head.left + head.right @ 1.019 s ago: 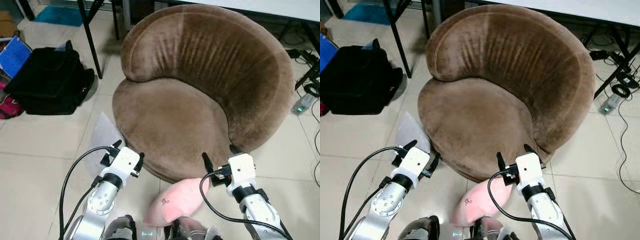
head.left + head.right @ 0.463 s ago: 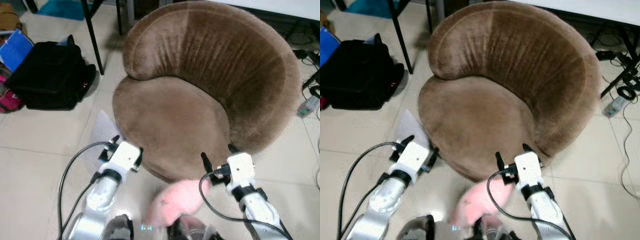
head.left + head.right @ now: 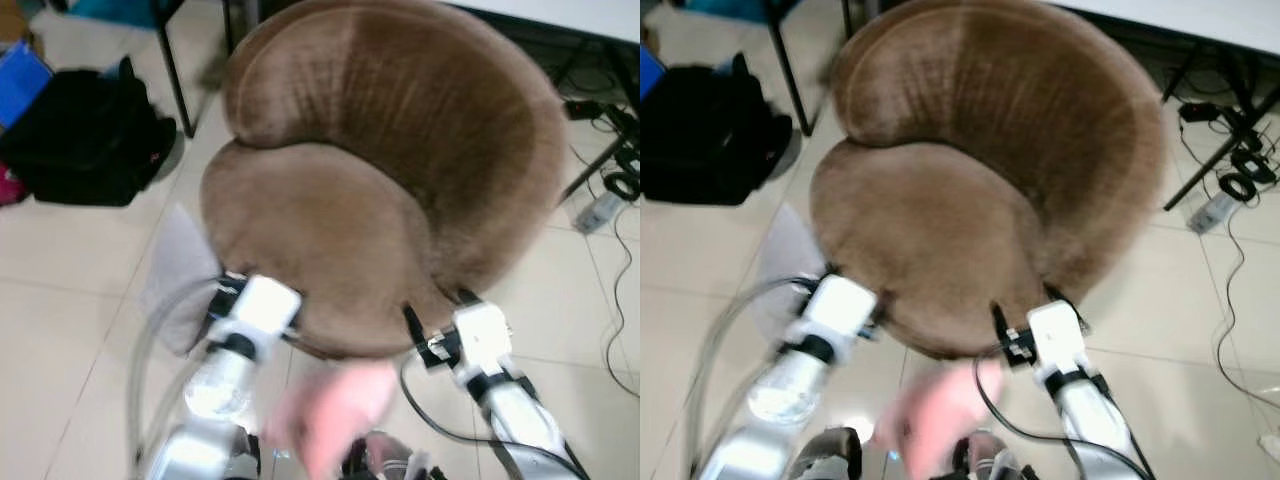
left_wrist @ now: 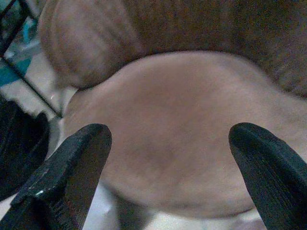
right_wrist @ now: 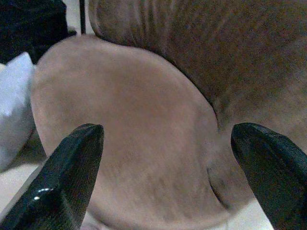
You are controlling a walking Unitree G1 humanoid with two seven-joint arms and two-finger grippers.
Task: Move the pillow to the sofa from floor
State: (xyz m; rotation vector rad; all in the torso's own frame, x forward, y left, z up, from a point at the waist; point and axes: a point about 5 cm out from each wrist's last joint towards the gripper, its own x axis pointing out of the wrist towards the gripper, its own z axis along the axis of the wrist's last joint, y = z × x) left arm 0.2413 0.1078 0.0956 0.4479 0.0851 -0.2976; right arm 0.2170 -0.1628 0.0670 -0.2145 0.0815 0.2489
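Home, brown sofa (image 3: 380, 190), tiled floor (image 3: 60, 290)

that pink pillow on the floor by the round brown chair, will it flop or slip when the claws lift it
The pink pillow looks plump and rounded, so it is probably soft and will likely sag around whatever squeezes it. It seems light for its bulk. Its surface looks like smooth fabric, though blurred, so the thin black fingers may slide unless they pinch deep. The left claw and right claw are wide open.

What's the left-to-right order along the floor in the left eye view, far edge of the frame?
Black bag → brown round sofa → power strip with cables.
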